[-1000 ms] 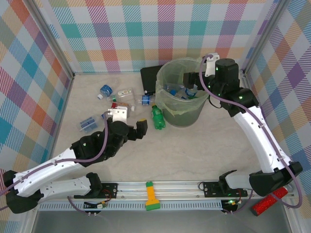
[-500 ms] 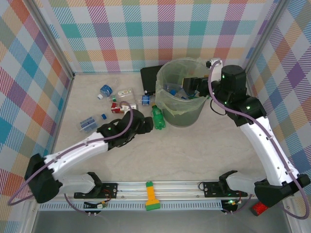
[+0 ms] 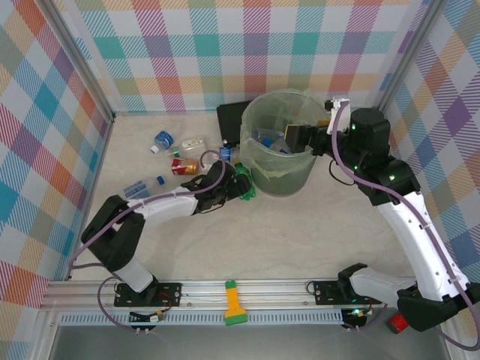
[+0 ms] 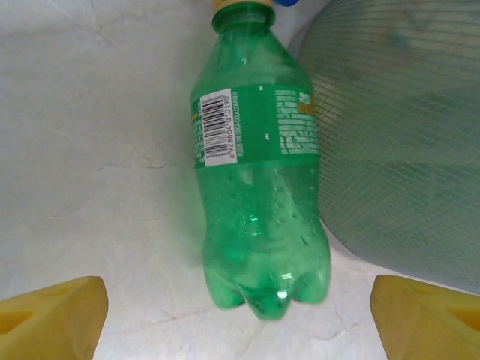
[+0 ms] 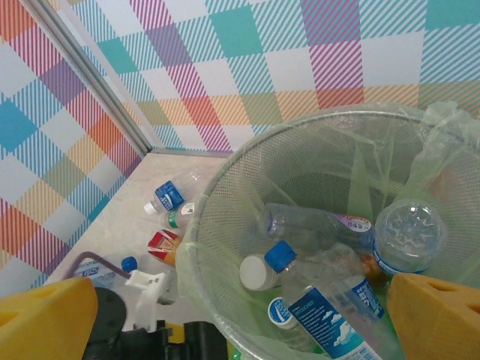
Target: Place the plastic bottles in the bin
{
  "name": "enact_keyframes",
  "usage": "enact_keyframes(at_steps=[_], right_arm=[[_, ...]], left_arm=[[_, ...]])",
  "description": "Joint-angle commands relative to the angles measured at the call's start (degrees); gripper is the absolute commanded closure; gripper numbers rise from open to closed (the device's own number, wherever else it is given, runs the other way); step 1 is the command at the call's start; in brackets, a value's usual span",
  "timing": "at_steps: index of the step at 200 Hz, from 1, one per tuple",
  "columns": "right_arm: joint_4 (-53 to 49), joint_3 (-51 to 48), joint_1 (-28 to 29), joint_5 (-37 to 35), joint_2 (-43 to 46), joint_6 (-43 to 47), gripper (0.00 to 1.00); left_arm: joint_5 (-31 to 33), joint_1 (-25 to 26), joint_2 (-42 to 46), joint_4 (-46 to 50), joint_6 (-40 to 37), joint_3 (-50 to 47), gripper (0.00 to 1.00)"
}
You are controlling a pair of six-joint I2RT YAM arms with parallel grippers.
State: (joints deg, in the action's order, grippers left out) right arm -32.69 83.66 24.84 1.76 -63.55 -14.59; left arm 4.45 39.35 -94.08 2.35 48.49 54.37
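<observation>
The left gripper (image 4: 240, 319) had its yellow fingertips (image 4: 49, 315) spread wide and gripped nothing. The green bottle (image 4: 259, 187) lay on its side between and just ahead of them, untouched, with its base toward the wrist camera and its yellowish cap pointing away. Its label side lay close against the bin (image 4: 397, 135); whether the two touched could not be told.

The right gripper (image 5: 240, 322) hung over the bin's mouth, its jaws fully apart and empty. Below it, inside the thin plastic liner, several clear bottles (image 5: 322, 300) with blue caps and labels lay piled together.

Farther out on the left, loose bottles (image 3: 163, 139) were scattered over the tabletop (image 3: 300, 225), a pale beige, faintly marbled sheet. Among them was a small red carton (image 3: 182, 166). A flat black object (image 3: 231, 114) lay behind the bin, touching its far left side.

Plaid panels (image 3: 225, 52) in pastel stripes walled the table on three sides, joined by metal corner posts (image 3: 90, 75), and a metal rail (image 3: 285, 289) ran along the near edge
</observation>
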Motion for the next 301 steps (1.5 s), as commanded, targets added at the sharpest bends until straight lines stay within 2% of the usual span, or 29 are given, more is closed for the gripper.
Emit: enact_keyframes(at_steps=[1,52,88,120,128,148,208,242,258,301], right_arm=[[0.40,-0.50,0.47,1.31,0.53,-1.03,0.01],[0.12,-0.86,0.47,1.26,0.49,-0.97,0.01],[0.05,-0.86,0.47,1.45,0.71,-0.83,0.01],[-0.07,-1.04,0.48,1.17,1.00,-0.88,0.01],[-0.07,-1.19,0.48,1.30,1.02,-0.91,0.01],[0.19,-1.39,0.47,1.67,0.84,-1.18,0.01],[1.66,-0.32,0.48,9.41,-1.83,-2.54,0.01],[2.79,1.97,0.57,14.66,-5.01,-6.23,0.01],[5.05,2.57,0.56,19.33,-6.15,-8.00,0.01],[7.29,5.59,0.65,28.23,-10.27,-10.68,0.02]], left_arm=[[-4.22,-0.95,-3.88,-6.08,2.35,2.38,0.13],[-4.32,-1.37,-10.87,-7.14,2.35,5.88,0.14],[-5.87,-2.17,-14.92,-10.11,3.01,5.85,0.27],[-6.11,-2.35,-14.36,-11.42,2.75,4.95,0.45],[-5.81,-2.35,-13.51,-11.17,2.59,4.58,0.46],[-4.61,-2.35,-10.33,-10.00,1.34,3.52,0.52],[-0.86,-2.26,4.65,-4.65,-4.05,-1.63,0.52],[2.59,-0.35,15.88,-0.04,-12.03,-2.47,0.52],[4.63,1.21,21.07,2.07,-16.51,-2.27,0.52],[7.15,5.63,31.47,5.38,-26.95,-1.39,0.54]])
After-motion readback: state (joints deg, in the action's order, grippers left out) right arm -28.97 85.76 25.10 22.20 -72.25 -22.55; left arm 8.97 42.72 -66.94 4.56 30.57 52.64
